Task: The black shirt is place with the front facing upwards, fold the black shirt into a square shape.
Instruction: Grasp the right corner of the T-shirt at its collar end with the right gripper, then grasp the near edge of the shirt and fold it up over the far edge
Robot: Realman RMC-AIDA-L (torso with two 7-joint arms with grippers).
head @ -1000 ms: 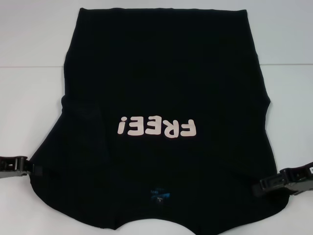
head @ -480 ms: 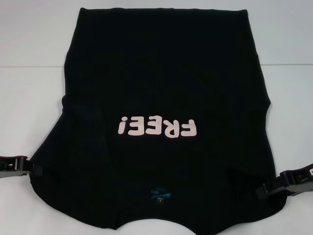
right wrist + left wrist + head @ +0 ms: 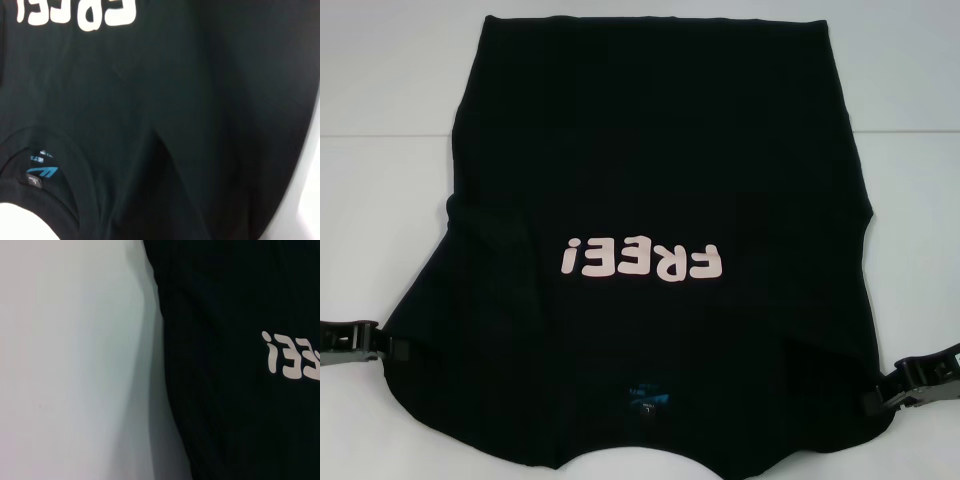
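Shirt [image 3: 660,200] spread flat on table [image 3: 380,100], print up, collar near. Left gripper [image 3: 388,345] at left edge, right gripper [image 3: 897,392] at right edge; jaw state: cannot tell. Judged step: taking the sides. Next: fold them inward.

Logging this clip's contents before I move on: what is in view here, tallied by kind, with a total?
Shirts: 1, the black shirt, lying front up on the white table.
Grippers: 2, the left gripper at the shirt's left edge, the right gripper at its right edge.
Tables: 1.
Total: 4.
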